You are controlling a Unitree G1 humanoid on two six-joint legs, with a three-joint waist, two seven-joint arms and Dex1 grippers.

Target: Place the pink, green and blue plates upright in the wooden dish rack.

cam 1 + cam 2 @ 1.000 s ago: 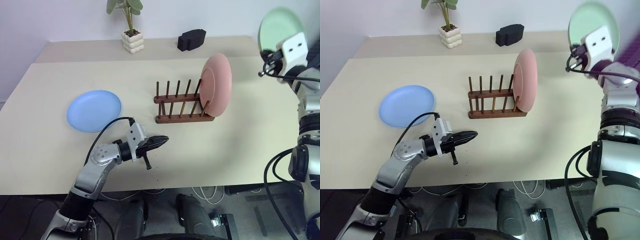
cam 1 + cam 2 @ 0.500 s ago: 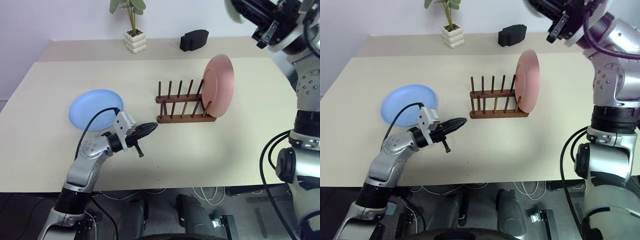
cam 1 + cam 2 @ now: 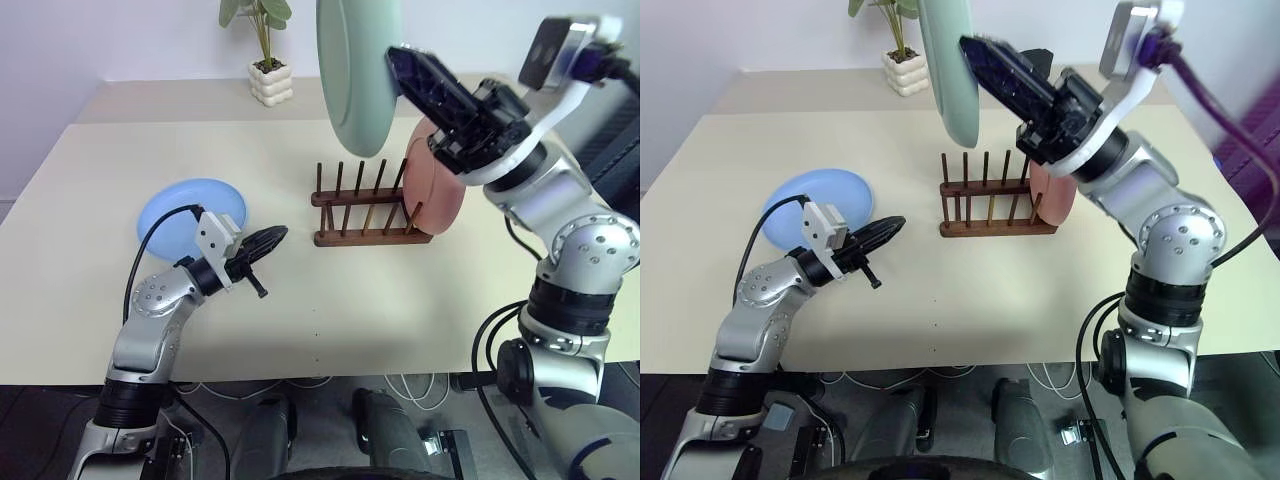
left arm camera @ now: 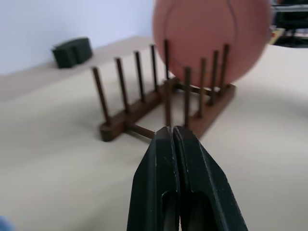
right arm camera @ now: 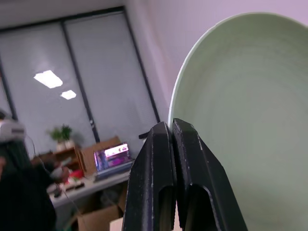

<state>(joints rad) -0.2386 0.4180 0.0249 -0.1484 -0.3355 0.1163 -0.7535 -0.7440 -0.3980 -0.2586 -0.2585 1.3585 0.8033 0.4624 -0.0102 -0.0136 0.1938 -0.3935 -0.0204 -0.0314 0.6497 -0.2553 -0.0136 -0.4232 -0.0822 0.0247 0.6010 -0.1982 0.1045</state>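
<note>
Right gripper (image 3: 400, 62) is clamped on the rim of the green plate (image 3: 355, 70), holding it edge-on and high in the air, above the wooden dish rack (image 3: 365, 208) and a little toward its empty end. Its black fingers (image 5: 168, 159) are pressed together with the plate's edge caught between them, though the exact grip point is hard to make out in the wrist view.

Below it, the rack stands on the beige table (image 3: 400, 310), well apart from the lifted plate. A pink plate (image 3: 437, 180) already stands upright in the rack's slot at the robot's right end, partly hidden behind the right arm; the other slots hold nothing.

On the other side, the left gripper (image 3: 270, 240) hovers low over the table with its fingers (image 4: 166, 163) closed on nothing, pointing toward the rack. It sits between the rack and the blue plate (image 3: 185, 210), which lies flat on the table just behind it, near the robot's left.

A potted plant (image 3: 265, 60) stands at the table's far side.
</note>
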